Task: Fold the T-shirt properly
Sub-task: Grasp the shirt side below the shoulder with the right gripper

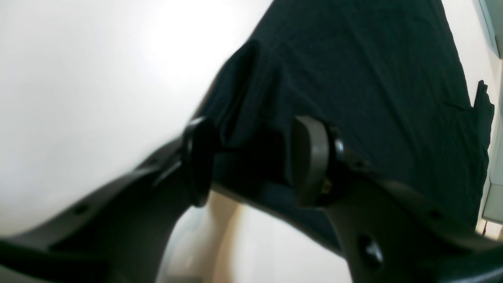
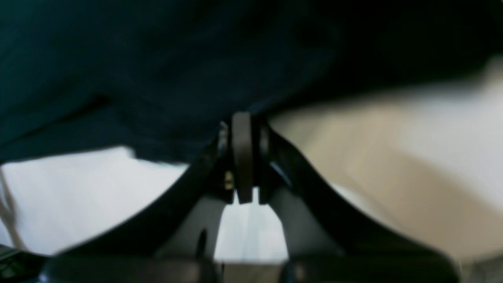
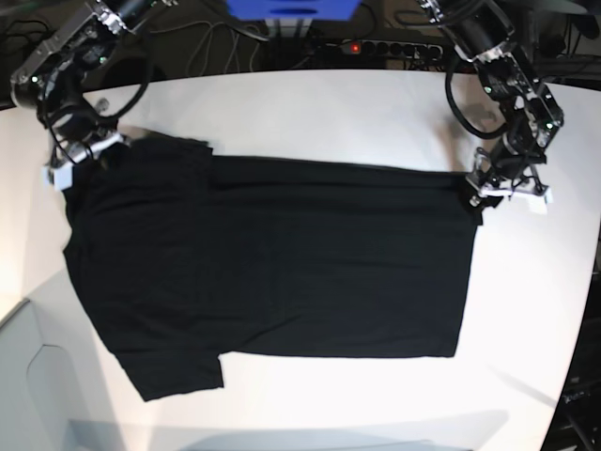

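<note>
The black T-shirt (image 3: 282, 254) lies spread flat on the white table (image 3: 329, 113), with its sleeves toward the left in the base view. At the shirt's far right corner my left gripper (image 3: 479, 193) stands open. In the left wrist view the left gripper (image 1: 253, 157) has its pads well apart, and the edge of the T-shirt (image 1: 373, 78) bunches between them. My right gripper (image 3: 80, 160) is at the far left corner. In the right wrist view the right gripper (image 2: 245, 118) has its pads pressed together on the edge of the T-shirt (image 2: 157, 59).
A power strip (image 3: 376, 45) with cables and a blue box (image 3: 291, 9) sit behind the table's far edge. The table's rounded edge runs down the right side. A grey surface (image 3: 28, 376) lies off the front left corner.
</note>
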`<state>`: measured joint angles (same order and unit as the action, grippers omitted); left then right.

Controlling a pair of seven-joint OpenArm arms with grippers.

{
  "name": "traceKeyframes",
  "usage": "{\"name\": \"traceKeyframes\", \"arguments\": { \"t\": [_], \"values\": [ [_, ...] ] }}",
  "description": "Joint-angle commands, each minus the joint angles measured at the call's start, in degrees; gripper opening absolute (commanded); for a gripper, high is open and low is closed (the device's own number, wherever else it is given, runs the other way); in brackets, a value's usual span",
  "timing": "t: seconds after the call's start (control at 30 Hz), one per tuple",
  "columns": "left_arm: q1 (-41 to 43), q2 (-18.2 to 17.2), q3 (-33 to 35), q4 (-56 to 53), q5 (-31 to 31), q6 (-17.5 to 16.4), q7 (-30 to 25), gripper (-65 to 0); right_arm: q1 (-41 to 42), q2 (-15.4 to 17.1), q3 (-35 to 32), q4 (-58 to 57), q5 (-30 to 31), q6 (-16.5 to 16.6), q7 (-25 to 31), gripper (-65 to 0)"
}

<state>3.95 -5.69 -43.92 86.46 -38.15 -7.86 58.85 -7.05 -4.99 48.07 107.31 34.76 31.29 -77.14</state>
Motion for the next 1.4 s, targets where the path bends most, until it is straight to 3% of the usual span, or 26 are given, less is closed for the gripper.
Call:
{"name": "traceKeyframes", "arguments": {
  "t": [0.0, 0.37, 0.6, 0.9, 1.23, 1.37],
  "values": [
    [-0.6, -0.7, -0.2, 0.7, -0.9, -0.1, -0.6, -34.8, 1.0, 0.3, -0.3, 1.6, 0.6, 0.4, 0.6, -65.0],
    [0.1, -0.7, -0.2, 0.7, -0.9, -0.1, -0.7, -34.8, 10.0, -1.6, -7.9, 1.4, 0.5, 0.1, 0.7, -65.0],
    [0.1, -0.7, -0.2, 1.0, -0.9, -0.1, -0.7, -34.8, 17.0, -1.8, -8.4, -11.4, 0.5, 0.1, 1.1, -65.0],
    [0.1, -0.7, -0.2, 1.1, -0.9, -0.1, -0.4, -34.8, 21.9, 1.9, -8.3, -25.5, 0.5, 0.1, 15.0, -65.0],
    [0.1, -0.7, -0.2, 0.7, -0.9, -0.2, -0.5, -34.8, 24.4, 3.7, -8.2, -30.2, 0.5, 0.1, 21.7, -65.0],
    [0.1, -0.7, -0.2, 0.7, -0.9, -0.2, -0.4, -34.8, 24.1, 3.5, -8.2, -30.2, 0.5, 0.1, 24.4, -57.7]
  ]
}}
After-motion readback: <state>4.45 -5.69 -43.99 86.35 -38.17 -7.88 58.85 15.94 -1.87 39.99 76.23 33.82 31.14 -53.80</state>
